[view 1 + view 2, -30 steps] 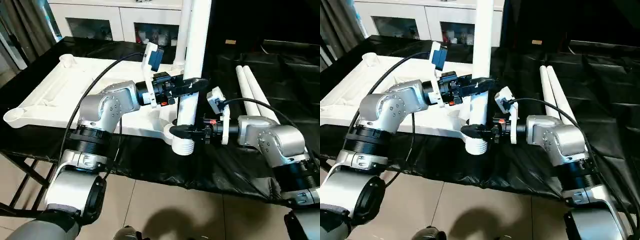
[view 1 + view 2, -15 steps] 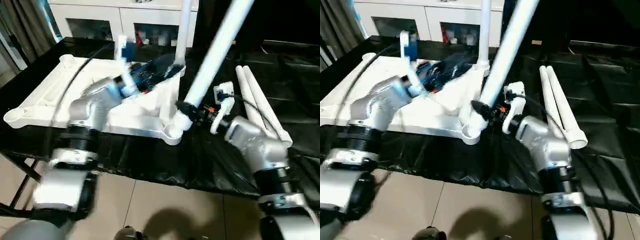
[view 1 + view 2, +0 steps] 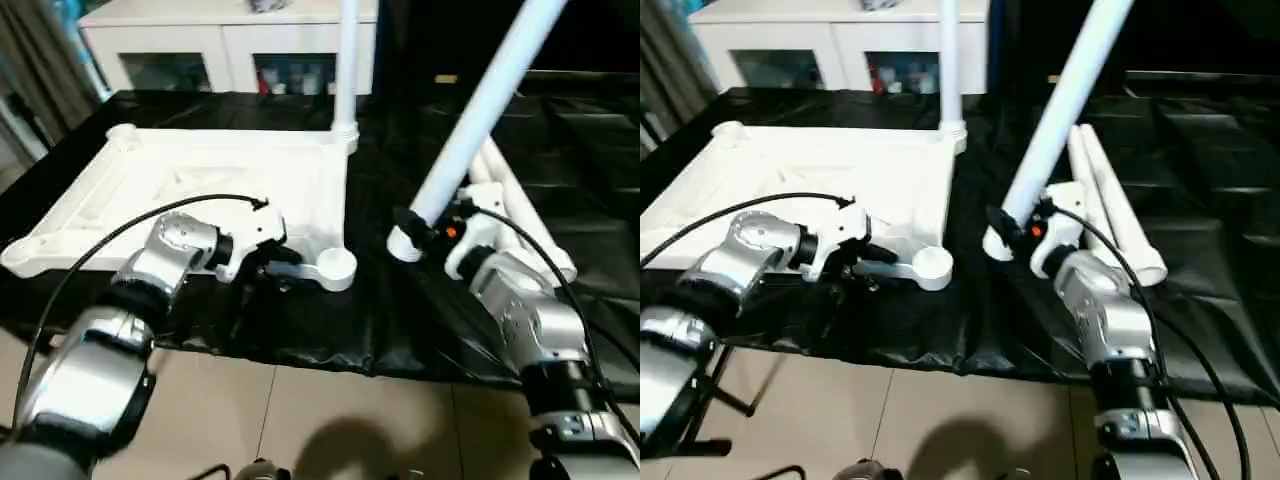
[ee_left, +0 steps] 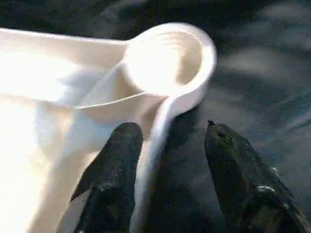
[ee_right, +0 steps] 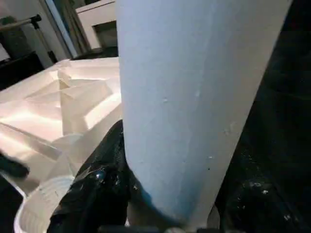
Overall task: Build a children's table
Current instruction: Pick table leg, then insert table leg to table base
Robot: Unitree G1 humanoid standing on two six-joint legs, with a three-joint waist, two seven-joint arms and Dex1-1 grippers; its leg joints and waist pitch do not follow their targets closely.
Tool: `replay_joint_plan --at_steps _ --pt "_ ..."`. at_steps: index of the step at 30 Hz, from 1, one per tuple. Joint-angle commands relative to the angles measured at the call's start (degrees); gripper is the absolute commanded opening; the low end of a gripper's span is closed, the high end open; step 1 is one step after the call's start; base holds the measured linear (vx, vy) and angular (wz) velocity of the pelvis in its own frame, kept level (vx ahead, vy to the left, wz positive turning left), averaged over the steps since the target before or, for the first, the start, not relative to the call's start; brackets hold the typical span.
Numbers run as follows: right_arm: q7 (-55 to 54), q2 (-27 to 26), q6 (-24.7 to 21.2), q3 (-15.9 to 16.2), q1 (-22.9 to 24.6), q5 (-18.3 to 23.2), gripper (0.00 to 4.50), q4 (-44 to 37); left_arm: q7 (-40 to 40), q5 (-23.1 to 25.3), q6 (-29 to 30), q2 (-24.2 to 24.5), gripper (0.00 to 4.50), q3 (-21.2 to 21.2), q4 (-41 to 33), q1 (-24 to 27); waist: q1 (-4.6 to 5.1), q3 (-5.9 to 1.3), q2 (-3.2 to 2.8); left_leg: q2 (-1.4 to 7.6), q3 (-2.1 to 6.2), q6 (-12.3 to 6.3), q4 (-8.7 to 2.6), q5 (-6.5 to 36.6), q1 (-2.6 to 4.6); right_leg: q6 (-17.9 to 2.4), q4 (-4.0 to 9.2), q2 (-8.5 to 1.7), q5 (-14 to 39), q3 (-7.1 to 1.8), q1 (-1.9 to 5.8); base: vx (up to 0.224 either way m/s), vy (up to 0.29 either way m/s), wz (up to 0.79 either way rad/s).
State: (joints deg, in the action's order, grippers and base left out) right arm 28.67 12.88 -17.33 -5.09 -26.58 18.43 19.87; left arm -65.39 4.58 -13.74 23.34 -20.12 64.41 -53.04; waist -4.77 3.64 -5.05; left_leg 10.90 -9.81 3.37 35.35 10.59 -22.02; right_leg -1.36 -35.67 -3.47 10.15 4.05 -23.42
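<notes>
The children's table lies underside up on the black-sheeted counter, one leg standing in its far corner. Left wrist view: the left claw stands released, fingers straddling the thin rim by the threaded round socket. Head views: the right claw is clenched on a smooth, tilted tubular leg. Two spare legs lie beside it.
</notes>
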Motion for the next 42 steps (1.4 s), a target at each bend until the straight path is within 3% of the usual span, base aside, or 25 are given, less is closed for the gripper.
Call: replay_joint_plan --at_steps 1,7,15,17,20,25,30,32,33,34,36,38,39,40,42 --pt "0.4 0.0 0.6 0.4 -0.1 -0.2 1.89 -2.5 2.5 2.3 -2.3 0.2 1.94 -0.7 2.2 -1.5 0.28 -4.99 -0.11 1.39 0.88 -1.01 -3.66 8.3 0.57 -11.2 4.53 -4.40 9.6 -2.49 4.32 0.000 0.000 0.00" --pt "1.4 0.3 0.4 1.3 -0.1 -0.3 1.89 -2.8 2.8 3.1 -2.8 -0.1 1.42 -0.4 5.0 -2.6 0.65 -5.31 -0.30 1.37 0.77 -2.82 -3.31 6.1 0.51 -13.1 4.11 -4.32 5.4 -2.47 4.23 0.000 0.000 0.00" --pt "2.6 0.7 0.1 1.8 -0.1 -0.6 1.89 -3.6 4.3 6.4 -4.6 0.3 0.79 -0.8 9.2 -3.5 1.17 -5.35 -0.40 1.49 0.88 -3.29 -3.36 6.7 0.59 -13.6 4.12 -4.41 5.2 -2.44 4.32 0.000 0.000 0.00" --pt "2.9 0.8 0.0 1.9 -0.2 -0.5 1.89 -3.6 4.4 6.8 -4.5 0.5 0.62 -0.7 9.6 -3.6 1.19 -5.27 -0.08 1.45 0.79 -3.40 -3.39 6.9 0.56 -13.7 4.28 -4.40 5.6 -2.47 4.29 0.000 0.000 0.00" --pt "3.4 0.8 -0.1 2.1 -0.4 -0.3 1.89 -3.6 4.4 7.2 -4.5 0.6 0.45 -0.5 10.1 -3.6 1.12 -5.26 -0.15 1.50 0.81 -3.57 -3.39 6.6 0.54 -13.6 4.21 -4.46 6.0 -2.48 4.27 0.000 0.000 0.00" --pt "4.9 0.6 -0.2 3.3 -0.7 -0.7 1.89 -3.6 3.1 8.6 -4.4 0.7 0.12 -0.6 10.9 -3.1 1.69 -5.24 0.22 1.35 0.78 -4.20 -3.34 6.0 0.28 -13.8 4.15 -4.45 5.3 -2.43 4.43 0.000 0.000 0.00" --pt "6.4 0.4 -1.3 4.6 -2.3 -0.8 1.89 -3.0 -1.5 5.8 -1.1 -1.9 0.03 1.5 10.4 -2.4 1.92 -5.13 0.34 1.39 0.66 -4.60 -3.37 6.4 0.43 -14.4 4.30 -4.48 6.4 -2.42 4.30 0.000 0.000 0.00" --pt "6.8 0.5 -1.6 5.1 -3.2 -1.1 1.89 -2.1 -2.8 4.2 0.2 -3.5 0.00 2.7 9.9 -2.2 1.72 -5.23 0.28 1.50 0.59 -4.93 -3.31 6.0 0.57 -14.9 4.25 -4.50 5.8 -2.44 4.20 0.000 0.000 0.00" --pt "7.0 0.5 -1.5 5.5 -3.6 -1.5 1.89 -1.3 -3.1 3.4 0.9 -4.4 0.00 3.4 9.5 -2.0 1.63 -5.20 1.30 1.48 0.44 -5.17 -3.34 5.8 0.45 -15.0 4.29 -4.46 5.6 -2.46 4.26 0.000 0.000 0.00" --pt "7.3 0.5 -0.9 6.2 -4.2 -2.3 1.89 -0.1 -3.4 2.4 1.5 -5.8 0.00 4.1 8.8 -1.8 1.24 -5.27 0.74 1.54 0.52 -5.34 -3.27 5.1 0.51 -15.3 4.01 -4.64 5.3 -2.45 4.18 0.000 0.000 0.00" --pt "7.6 0.5 0.1 6.8 -4.9 -3.2 1.89 1.5 -3.8 1.3 2.2 -7.3 0.00 5.1 8.1 -1.5 0.79 -5.36 0.91 1.61 0.44 -5.78 -3.13 4.3 0.45 -15.4 3.91 -4.73 4.6 -2.50 4.08 0.000 0.000 0.00" --pt "7.8 0.2 1.2 7.5 -5.4 -3.9 1.89 2.8 -3.5 1.0 2.4 -8.3 0.00 5.3 7.3 -1.0 0.27 -5.40 1.68 1.71 0.37 -6.39 -3.17 3.7 0.42 -15.3 3.86 -4.73 3.8 -2.56 4.04 0.000 0.000 0.00" --pt "7.9 0.0 1.6 7.8 -5.6 -4.2 1.89 3.5 -3.2 1.1 2.3 -8.7 0.00 5.1 7.0 -0.7 -0.15 -5.40 1.21 1.74 0.45 -6.64 -3.14 3.4 0.40 -14.9 3.83 -4.84 4.0 -2.51 3.97 0.000 0.000 0.00" --pt "8.2 -0.2 2.0 8.2 -5.9 -4.8 1.89 4.7 -1.8 2.0 1.6 -8.8 0.00 4.9 6.7 -0.2 -0.42 -5.37 1.83 1.92 0.43 -6.66 -3.27 3.8 0.50 -14.5 3.93 -4.85 4.8 -2.50 3.88 0.000 0.000 0.00" --pt "8.2 -0.3 2.1 8.3 -6.0 -5.0 1.89 5.2 -1.3 2.4 1.3 -8.8 0.00 4.8 6.6 -0.1 -0.67 -5.29 1.52 2.03 0.48 -6.03 -3.36 4.7 0.65 -14.0 4.05 -4.94 6.5 -2.50 3.69 0.000 0.000 0.00"
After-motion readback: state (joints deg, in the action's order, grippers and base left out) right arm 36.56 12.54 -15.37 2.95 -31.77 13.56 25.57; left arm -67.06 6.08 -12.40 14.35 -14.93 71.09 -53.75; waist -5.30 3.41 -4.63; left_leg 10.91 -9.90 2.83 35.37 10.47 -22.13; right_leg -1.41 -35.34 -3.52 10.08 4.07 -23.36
